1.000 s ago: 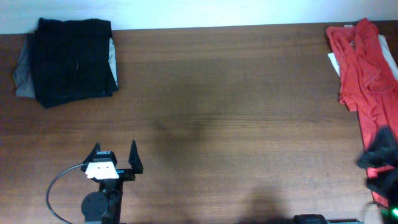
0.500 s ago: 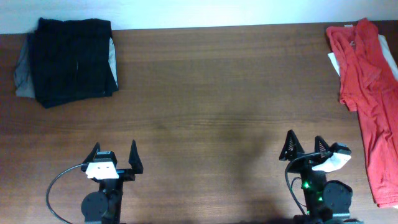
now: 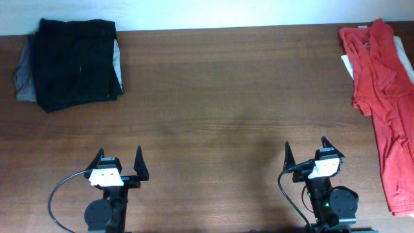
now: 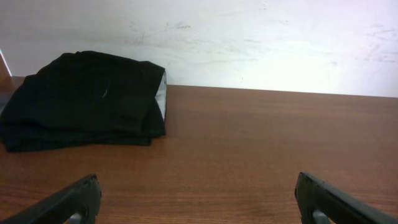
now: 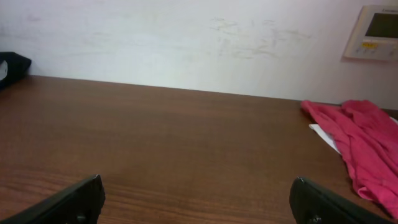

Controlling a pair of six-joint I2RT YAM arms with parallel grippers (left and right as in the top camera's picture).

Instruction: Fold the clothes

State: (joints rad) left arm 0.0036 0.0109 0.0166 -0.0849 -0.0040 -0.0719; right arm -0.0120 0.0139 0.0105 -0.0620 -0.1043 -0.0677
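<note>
A folded black garment (image 3: 76, 63) with a pale inner edge lies on a grey piece (image 3: 22, 74) at the table's far left; it also shows in the left wrist view (image 4: 84, 116). A coral-red garment (image 3: 383, 90) lies crumpled along the right edge, also in the right wrist view (image 5: 364, 143). My left gripper (image 3: 118, 162) is open and empty near the front left (image 4: 199, 199). My right gripper (image 3: 306, 152) is open and empty near the front right (image 5: 198, 199). No navy piece shows.
The brown wooden table (image 3: 226, 97) runs to a white wall (image 4: 249, 37) at the back. A white sheet (image 3: 348, 65) lies under the red garment. A wall panel (image 5: 375, 32) hangs at the far right. A grey cable (image 3: 58, 194) loops beside the left arm.
The right arm has swung in from the table's right edge to the front right and now points straight ahead, open. The left arm and the clothes have not moved.
</note>
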